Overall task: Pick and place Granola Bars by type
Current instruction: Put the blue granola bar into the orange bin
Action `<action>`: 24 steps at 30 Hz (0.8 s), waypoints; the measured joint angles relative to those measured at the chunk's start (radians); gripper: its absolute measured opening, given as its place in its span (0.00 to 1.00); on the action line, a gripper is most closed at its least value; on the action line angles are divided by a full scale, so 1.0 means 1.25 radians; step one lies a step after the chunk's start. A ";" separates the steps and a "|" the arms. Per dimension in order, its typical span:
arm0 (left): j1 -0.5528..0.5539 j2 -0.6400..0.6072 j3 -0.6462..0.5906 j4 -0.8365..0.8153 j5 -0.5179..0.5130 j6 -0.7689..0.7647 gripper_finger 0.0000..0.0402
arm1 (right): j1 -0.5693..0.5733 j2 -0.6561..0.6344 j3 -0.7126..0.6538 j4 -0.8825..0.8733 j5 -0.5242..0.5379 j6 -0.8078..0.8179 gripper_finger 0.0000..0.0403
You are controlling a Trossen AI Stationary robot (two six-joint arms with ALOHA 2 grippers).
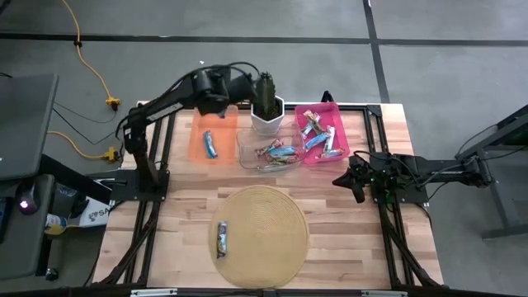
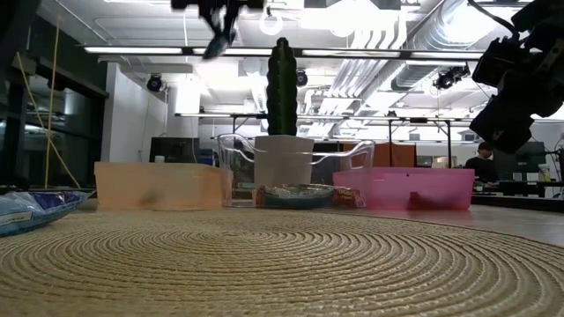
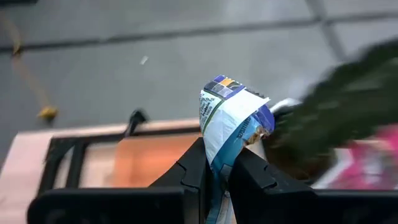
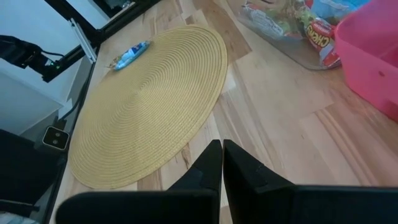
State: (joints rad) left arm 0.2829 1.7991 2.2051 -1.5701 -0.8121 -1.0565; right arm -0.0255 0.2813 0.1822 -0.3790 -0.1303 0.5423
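My left gripper (image 3: 214, 157) is shut on a blue-and-white granola bar (image 3: 233, 118), high above the table's far side between the orange bin (image 1: 216, 124) and the cactus pot (image 1: 266, 111). It also shows at the top of the low view (image 2: 220, 31). One blue bar (image 1: 209, 145) lies in the orange bin. Several bars lie in the clear bin (image 1: 272, 153) and in the pink bin (image 1: 320, 134). Another blue bar (image 1: 221, 239) rests flat on the round woven mat (image 1: 272, 239). My right gripper (image 4: 222, 146) is shut and holds nothing, low at the table's right side. My left gripper pinches the bar's lower part (image 3: 217, 152) between its two fingers (image 3: 196, 165). The rest of the wrapper sticks out past the fingertips and its free end (image 3: 224, 87) bends over. The bar is lifted clear of the table and bins.
The tall dark cactus (image 2: 282, 88) in its white pot stands at the far middle, close beside my left gripper. The three bins line the far side. The mat fills the near middle. Black frame rails (image 1: 157, 165) run along both sides of the table.
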 joint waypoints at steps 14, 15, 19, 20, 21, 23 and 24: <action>0.149 0.001 -0.407 0.048 0.238 -0.134 0.11 | 0.000 0.000 0.000 0.000 0.006 0.000 0.00; 0.148 0.001 -0.435 0.066 0.257 -0.148 0.11 | 0.000 0.000 0.000 -0.001 0.006 0.000 0.00; 0.145 0.001 -0.535 0.153 0.310 -0.164 0.11 | 0.000 0.000 0.000 0.000 0.005 0.000 0.00; 0.145 0.001 -0.557 0.178 0.322 -0.164 0.11 | 0.000 0.000 0.000 -0.001 0.004 0.000 0.00; 0.145 0.001 -0.576 0.199 0.333 -0.164 0.11 | 0.000 0.000 0.000 -0.001 0.003 0.000 0.00; 0.145 0.001 -0.607 0.234 0.353 -0.164 0.11 | 0.000 0.000 0.000 -0.001 0.000 0.000 0.00; 0.145 0.001 -0.619 0.251 0.358 -0.163 0.11 | 0.000 0.000 0.000 -0.001 -0.002 0.000 0.00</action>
State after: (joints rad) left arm 0.4644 1.8004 1.4314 -1.2566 -0.3641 -1.2598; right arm -0.0254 0.2813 0.1822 -0.3801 -0.1326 0.5426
